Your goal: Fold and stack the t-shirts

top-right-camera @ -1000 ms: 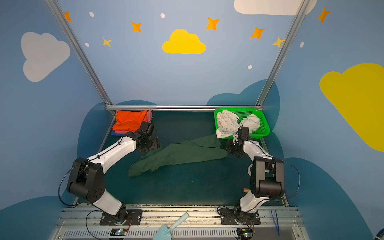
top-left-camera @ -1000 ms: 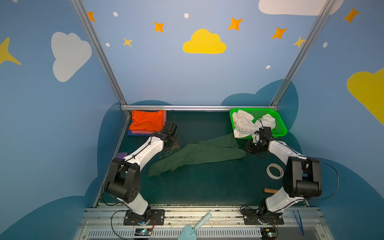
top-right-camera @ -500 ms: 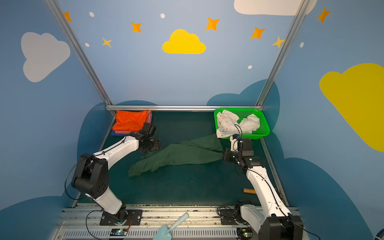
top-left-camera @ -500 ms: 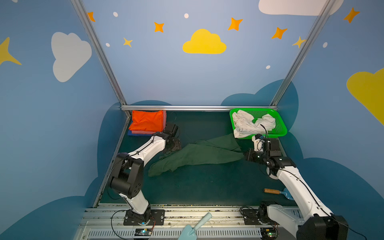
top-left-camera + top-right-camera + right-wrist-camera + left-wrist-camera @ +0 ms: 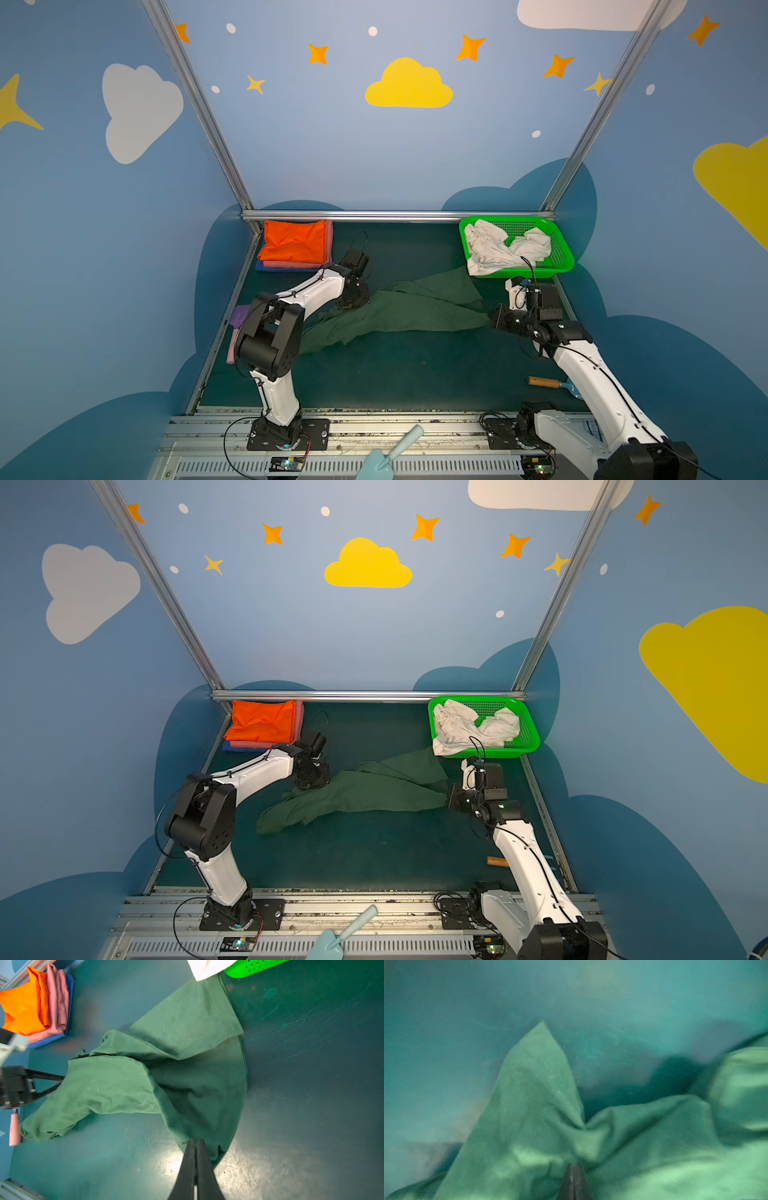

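Green shirt (image 5: pixel 365 791) lying crumpled on the mat (image 5: pixel 374 854), spanning the gap between the left gripper (image 5: pixel 307 783), at its rear-left edge, and the right gripper (image 5: pixel 451 801), at its pointed right end. Rear left: folded stack, orange shirt (image 5: pixel 262 725) over pink shirt (image 5: pixel 298 719) over blue shirt (image 5: pixel 232 747). Rear right: basket (image 5: pixel 528 734) holding the white shirt (image 5: pixel 469 727), one corner draped over the near rim.
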You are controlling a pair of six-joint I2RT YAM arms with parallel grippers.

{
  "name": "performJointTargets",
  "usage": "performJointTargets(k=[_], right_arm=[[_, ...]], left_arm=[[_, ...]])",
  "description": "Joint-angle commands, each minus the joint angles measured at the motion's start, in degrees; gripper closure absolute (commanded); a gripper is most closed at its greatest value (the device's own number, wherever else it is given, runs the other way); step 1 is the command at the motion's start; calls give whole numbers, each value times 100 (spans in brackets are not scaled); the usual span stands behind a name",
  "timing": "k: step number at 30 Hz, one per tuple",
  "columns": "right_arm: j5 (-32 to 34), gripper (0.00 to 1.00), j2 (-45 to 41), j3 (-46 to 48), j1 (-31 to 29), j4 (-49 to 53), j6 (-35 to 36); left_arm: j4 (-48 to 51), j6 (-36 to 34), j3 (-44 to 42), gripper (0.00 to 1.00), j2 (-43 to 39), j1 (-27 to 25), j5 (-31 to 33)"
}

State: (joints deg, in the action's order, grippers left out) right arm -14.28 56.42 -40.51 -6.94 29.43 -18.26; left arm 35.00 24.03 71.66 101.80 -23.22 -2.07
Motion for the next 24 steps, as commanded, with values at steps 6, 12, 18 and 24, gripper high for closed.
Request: performJointTargets(k=[6,12,18,24], right_arm=[[-57,100,24,33,-75,-95,-112],[-197,100,177,18,-105,-158,-93],[-174,100,61,65,-139,-121,-103],[-66,100,-157,140,-150,-90,-146]], left_arm=[[-379,100,-827,95,-1474,-491,494],[-404,213,-1069,50,-1103,-517,631],[-199,28,-550,44,-286,-519,831],[-37,-8,-430,95,-250,-657,928]])
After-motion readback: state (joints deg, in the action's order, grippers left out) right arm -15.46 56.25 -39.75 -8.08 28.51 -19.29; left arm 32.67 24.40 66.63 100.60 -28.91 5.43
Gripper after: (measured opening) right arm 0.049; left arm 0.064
